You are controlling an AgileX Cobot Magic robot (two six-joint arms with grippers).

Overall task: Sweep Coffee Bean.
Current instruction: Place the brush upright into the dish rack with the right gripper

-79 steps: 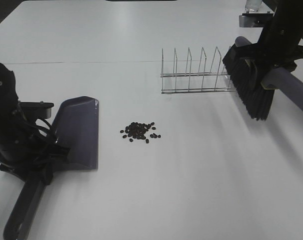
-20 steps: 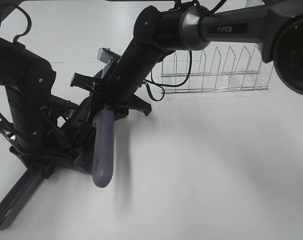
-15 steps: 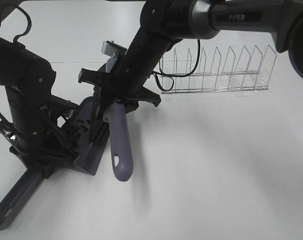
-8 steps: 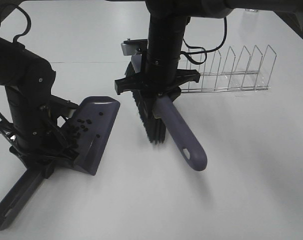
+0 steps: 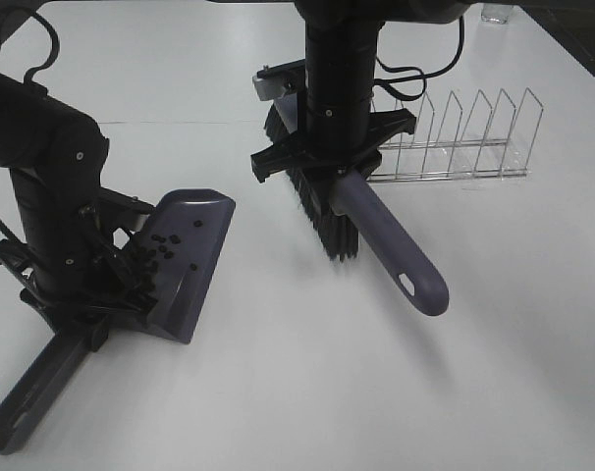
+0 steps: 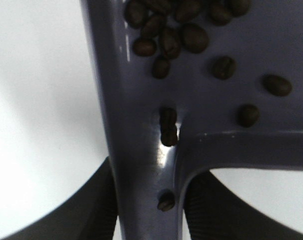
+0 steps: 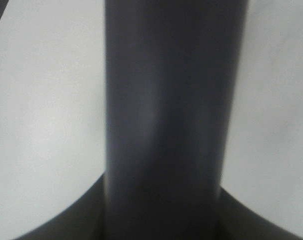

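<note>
Tiny dark oval coffee beans (image 5: 162, 247) lie in the grey-purple plastic dustpan (image 5: 199, 260) near the white surface's (image 5: 494, 373) left edge, just ahead of my left hand (image 5: 80, 319), which is clamped on its handle. My right hand (image 5: 329, 169) grips the purple-handled, black-bristled brush (image 5: 396, 260), apart from the beans.

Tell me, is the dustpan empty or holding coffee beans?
Not empty: dark coffee beans lie scattered inside the dustpan, mostly toward its handle end.

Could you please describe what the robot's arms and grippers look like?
Both arms are matte black with thick, rounded links: the left arm and the right arm. Thin black cables loop beside each. The right gripper has a flat black crossbar; the left gripper has dark curved fingers. No lettering shows.
</note>
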